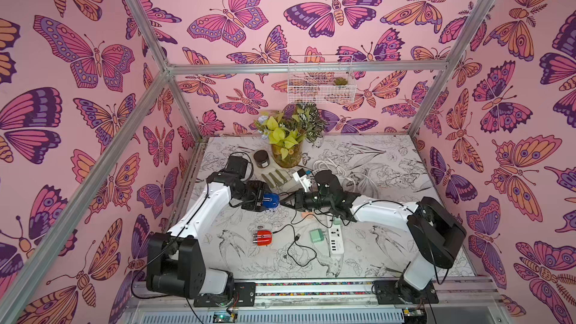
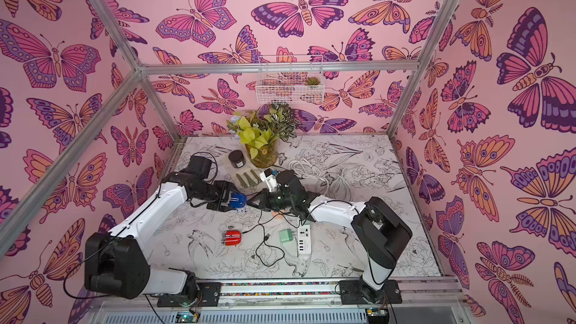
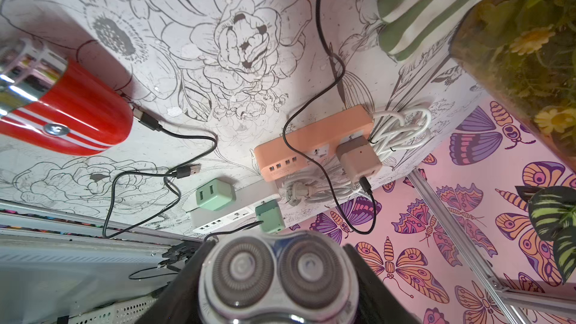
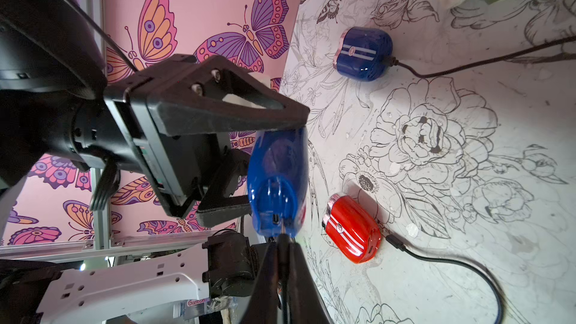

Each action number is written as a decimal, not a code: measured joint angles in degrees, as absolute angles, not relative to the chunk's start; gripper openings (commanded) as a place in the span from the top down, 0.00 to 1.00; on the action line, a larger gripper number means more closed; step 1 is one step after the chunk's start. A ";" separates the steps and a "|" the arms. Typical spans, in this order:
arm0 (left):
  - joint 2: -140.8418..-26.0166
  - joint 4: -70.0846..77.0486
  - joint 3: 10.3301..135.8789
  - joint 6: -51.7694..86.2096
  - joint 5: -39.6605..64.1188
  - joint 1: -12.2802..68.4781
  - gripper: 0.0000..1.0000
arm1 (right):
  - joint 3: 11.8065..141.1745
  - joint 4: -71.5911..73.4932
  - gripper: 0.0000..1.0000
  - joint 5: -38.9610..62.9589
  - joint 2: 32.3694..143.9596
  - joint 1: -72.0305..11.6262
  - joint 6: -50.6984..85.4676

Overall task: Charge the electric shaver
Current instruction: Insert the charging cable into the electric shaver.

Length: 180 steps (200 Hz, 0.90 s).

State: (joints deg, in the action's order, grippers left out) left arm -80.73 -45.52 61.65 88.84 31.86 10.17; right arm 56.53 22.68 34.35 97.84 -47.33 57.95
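Mid-frame in a top view, the left tool (image 1: 262, 203) is clamped on the blue shaver (image 1: 270, 201), its fingers hiding part of it. The right tool (image 4: 284, 244) is pinched together on the charging plug (image 4: 283, 237) at the shaver's base; whether it is seated is hard to make out from here.

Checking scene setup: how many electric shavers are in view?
3. Glossy bright-blue shaver in the left gripper; glossy red shaver on the table; navy striped shaver also on it, visible only in the right wrist view.
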 measured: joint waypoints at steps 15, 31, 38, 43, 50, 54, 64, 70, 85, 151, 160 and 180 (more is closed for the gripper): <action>-80.73 -45.52 61.65 88.84 31.75 10.24 1.00 | 56.53 22.63 1.00 34.35 97.84 -47.33 57.95; -80.75 -45.52 61.65 88.86 31.53 10.44 1.00 | 56.53 22.48 1.00 34.39 97.84 -47.33 57.98; -80.75 -45.52 61.65 88.86 31.40 10.52 1.00 | 56.53 22.46 1.00 34.41 97.84 -47.33 57.95; -80.79 -45.52 61.65 88.86 31.35 10.55 1.00 | 56.53 22.44 1.00 34.41 97.84 -47.33 57.98; -80.84 -45.52 61.65 88.86 31.31 10.57 1.00 | 56.53 22.44 1.00 34.41 97.84 -47.33 57.98; -80.86 -45.52 61.65 88.88 31.31 10.59 1.00 | 56.53 22.41 1.00 34.41 97.84 -47.33 57.98; -81.03 -45.52 61.65 88.88 31.29 10.68 1.00 | 56.53 22.24 1.00 34.39 97.84 -47.33 57.98; -81.14 -45.52 61.65 88.88 31.27 10.74 1.00 | 56.53 22.04 1.00 34.39 97.84 -47.33 57.98; -81.36 -45.52 61.65 88.86 31.07 10.92 1.00 | 56.66 21.54 1.00 34.39 97.86 -47.33 57.98; -81.67 -45.50 61.67 88.95 30.74 11.22 1.00 | 57.54 20.64 1.00 34.57 98.17 -47.35 58.00; -81.71 -45.50 61.67 88.95 30.63 11.29 1.00 | 57.60 20.38 1.00 34.57 98.17 -47.35 57.98; -81.84 -45.50 61.67 88.95 30.61 11.33 1.00 | 57.65 20.27 1.00 34.57 98.26 -47.35 57.98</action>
State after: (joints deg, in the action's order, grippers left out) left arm -81.84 -45.50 61.67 88.95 30.61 11.33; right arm 57.65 20.27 34.57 98.26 -47.35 57.98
